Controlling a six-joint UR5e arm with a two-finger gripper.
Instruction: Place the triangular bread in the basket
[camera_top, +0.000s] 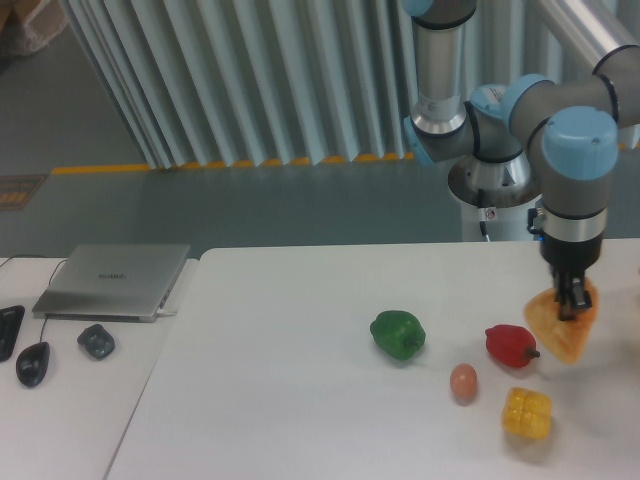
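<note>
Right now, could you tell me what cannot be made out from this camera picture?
- The basket: not in this view; presumably beyond the right edge.
- The gripper fingertips: small and dark against the triangular bread, so the exact grip is unclear, though it carries the bread above the table.
- The arm's far links: cut off by the top and right edges.
- The small tan egg: too small to show detail.

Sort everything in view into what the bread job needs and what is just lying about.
Needed: golden-orange triangular bread wedge, held off the table by the claw.

Lying about: green pepper, red pepper, yellow pepper, small tan egg, silver laptop, two dark mice.
</note>
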